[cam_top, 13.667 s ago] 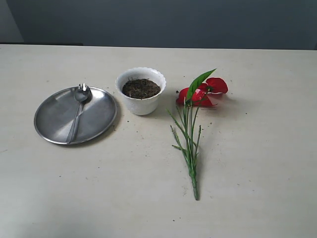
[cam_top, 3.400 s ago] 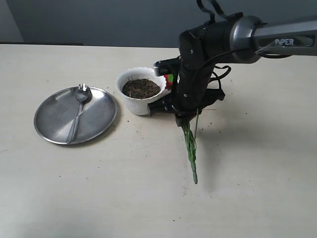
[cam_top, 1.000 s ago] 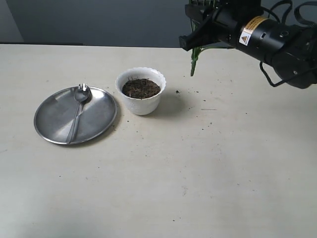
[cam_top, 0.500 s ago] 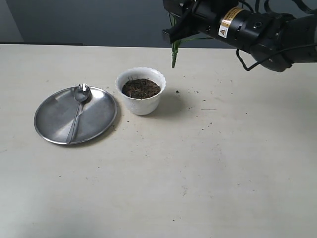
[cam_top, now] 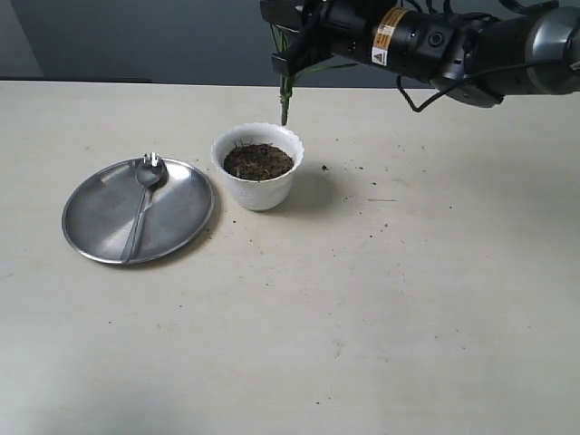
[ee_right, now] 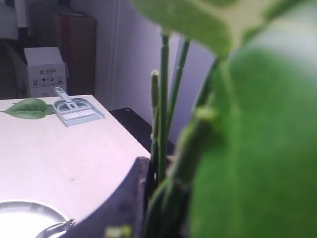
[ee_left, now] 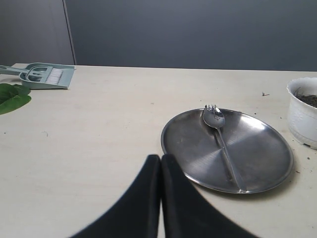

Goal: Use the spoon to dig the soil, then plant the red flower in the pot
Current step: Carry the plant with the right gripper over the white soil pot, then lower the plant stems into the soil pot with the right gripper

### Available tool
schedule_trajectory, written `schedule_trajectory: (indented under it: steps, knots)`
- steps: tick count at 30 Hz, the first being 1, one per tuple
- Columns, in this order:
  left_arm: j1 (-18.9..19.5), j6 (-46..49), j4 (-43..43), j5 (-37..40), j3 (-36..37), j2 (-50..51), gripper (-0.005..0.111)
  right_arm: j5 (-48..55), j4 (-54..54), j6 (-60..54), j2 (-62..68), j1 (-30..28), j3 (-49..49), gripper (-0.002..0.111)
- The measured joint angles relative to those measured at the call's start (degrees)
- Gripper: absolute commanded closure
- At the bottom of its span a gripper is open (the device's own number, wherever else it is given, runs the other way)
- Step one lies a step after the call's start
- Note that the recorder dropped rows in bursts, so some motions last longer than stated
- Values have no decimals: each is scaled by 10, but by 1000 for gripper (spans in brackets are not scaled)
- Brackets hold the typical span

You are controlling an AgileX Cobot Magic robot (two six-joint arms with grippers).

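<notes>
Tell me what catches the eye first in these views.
The right arm reaches in from the right, its jaws shut on the red flower, whose stems hang just over the rim of the white pot of dark soil. Left of the pot, the spoon lies untouched on a steel plate.

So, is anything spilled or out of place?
Yes: dark soil crumbs lie scattered on the table beside the pot. The spoon lies on the steel plate, yet the right gripper holds the red flower.

bench (cam_top: 381, 317) layout
spoon (cam_top: 141, 213) lies on the plate (cam_top: 95, 217), left of the pot (cam_top: 259, 188) holding soil (cam_top: 258, 161); flower stems (cam_top: 286, 98) hang above the pot's far rim.
</notes>
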Motion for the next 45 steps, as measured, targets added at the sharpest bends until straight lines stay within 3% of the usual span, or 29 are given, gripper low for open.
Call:
schedule_trajectory:
  steps: [7,16,24,35,45]
  knots:
    - [0,0,0,0,0,0,106,-29,-98,75,7,-21,-19,109]
    - [0,0,0,0,0,0,106,-133,-140,131,12,-82,-21,109]
    - [0,0,0,0,0,0,106,-191,-149,135,64,-80,-40,109]
    - [0,0,0,0,0,0,106,-203,-235,220,100,-61,-154,109]
    - [0,0,0,0,0,0,106,-189,-283,233,127,-29,-173,109]
